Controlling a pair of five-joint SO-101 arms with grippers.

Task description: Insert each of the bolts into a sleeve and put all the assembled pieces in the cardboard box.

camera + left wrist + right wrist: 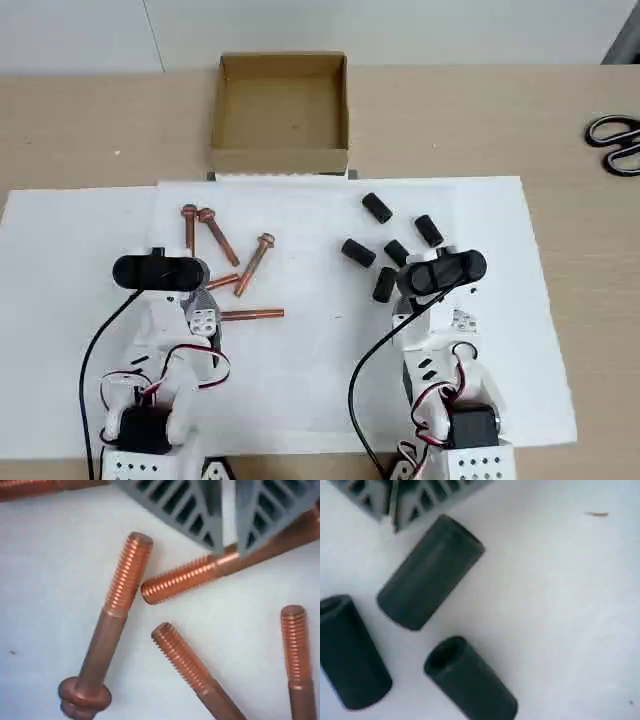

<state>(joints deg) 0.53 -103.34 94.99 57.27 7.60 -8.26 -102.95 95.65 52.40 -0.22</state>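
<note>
The left gripper (228, 547) has its jaws almost together, with a thin slit between them, and its tips are over the shaft of 1 bolt (185, 580). The right gripper (394, 524) has its jaws together, just beside 1 sleeve (430, 572). On the white paper (320, 390), 5 bolts (255, 264) lie at the left arm and 5 sleeves (358, 253) at the right arm. The cardboard box (282, 105) stands beyond the paper. The scissors (615, 145) lie well apart.

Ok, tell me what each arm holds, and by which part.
Right gripper: nothing, jaws shut near a sleeve. Left gripper: at a bolt, mid-shank by the threads; hold cannot be told.
</note>
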